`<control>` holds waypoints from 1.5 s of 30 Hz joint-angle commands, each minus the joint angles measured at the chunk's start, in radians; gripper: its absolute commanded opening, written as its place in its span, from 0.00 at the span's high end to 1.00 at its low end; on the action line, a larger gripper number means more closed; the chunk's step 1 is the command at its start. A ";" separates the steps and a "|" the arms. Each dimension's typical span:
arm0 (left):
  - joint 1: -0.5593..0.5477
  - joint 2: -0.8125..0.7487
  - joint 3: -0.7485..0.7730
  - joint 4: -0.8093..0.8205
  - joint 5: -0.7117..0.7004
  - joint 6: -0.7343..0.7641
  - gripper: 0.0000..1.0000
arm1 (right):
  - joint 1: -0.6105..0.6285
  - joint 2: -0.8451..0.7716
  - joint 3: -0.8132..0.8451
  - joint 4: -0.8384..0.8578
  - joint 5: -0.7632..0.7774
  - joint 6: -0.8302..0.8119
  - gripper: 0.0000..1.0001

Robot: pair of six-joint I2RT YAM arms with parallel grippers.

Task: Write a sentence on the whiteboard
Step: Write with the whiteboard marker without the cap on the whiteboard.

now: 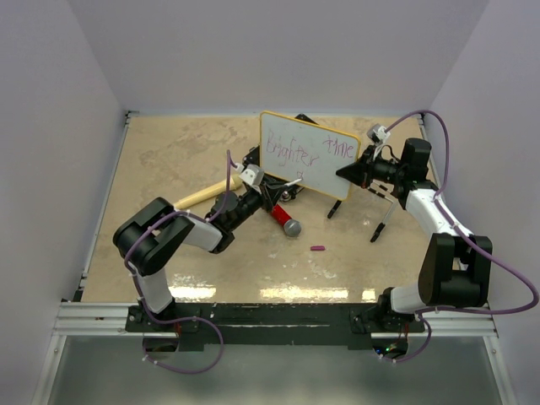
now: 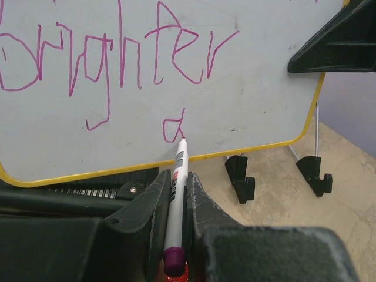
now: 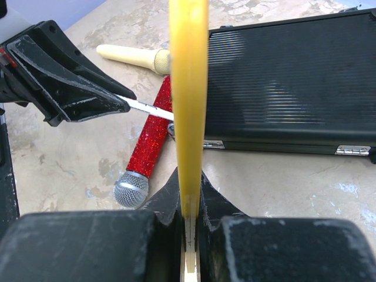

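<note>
The whiteboard (image 1: 305,173) stands raised and tilted above the table, its yellow rim edge-on in the right wrist view (image 3: 188,88). My right gripper (image 1: 353,171) (image 3: 189,188) is shut on the board's right edge. The sentence (image 2: 117,53) is purple handwriting: a word reading "Brighter", another word at the upper right (image 1: 339,147), and a small letter below. My left gripper (image 2: 176,179) (image 1: 268,187) is shut on a white marker (image 2: 177,188) with a purple end. The marker tip touches the board beside that small letter.
A red glitter microphone (image 1: 285,219) (image 3: 147,150) lies under the board, with a cream microphone (image 1: 202,197) (image 3: 132,57) to its left. A black case (image 3: 288,88) lies behind the board. Black clip feet (image 2: 241,176) hang below it. A purple cap (image 1: 318,248) lies on the table.
</note>
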 commanded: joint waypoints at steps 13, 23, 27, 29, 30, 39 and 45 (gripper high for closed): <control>-0.006 -0.086 -0.034 0.178 0.015 -0.017 1.00 | 0.012 -0.013 0.002 0.007 -0.042 0.008 1.00; -0.001 -0.322 -0.129 0.057 0.006 -0.003 1.00 | 0.012 -0.019 0.002 0.001 -0.032 0.000 1.00; 0.007 -0.364 -0.172 0.053 -0.005 -0.018 1.00 | 0.012 -0.018 0.002 0.001 -0.030 -0.001 1.00; 0.011 -0.371 -0.183 0.048 -0.004 -0.020 1.00 | 0.012 -0.016 0.002 0.003 -0.030 0.000 1.00; 0.010 -0.371 -0.185 0.048 -0.003 -0.021 1.00 | 0.011 -0.016 0.002 0.003 -0.030 0.000 1.00; 0.010 -0.316 -0.162 0.068 0.012 -0.048 1.00 | 0.012 -0.013 0.002 0.003 -0.030 0.000 1.00; 0.005 -0.218 -0.096 0.098 0.029 -0.072 1.00 | 0.012 -0.011 0.002 0.004 -0.030 0.002 1.00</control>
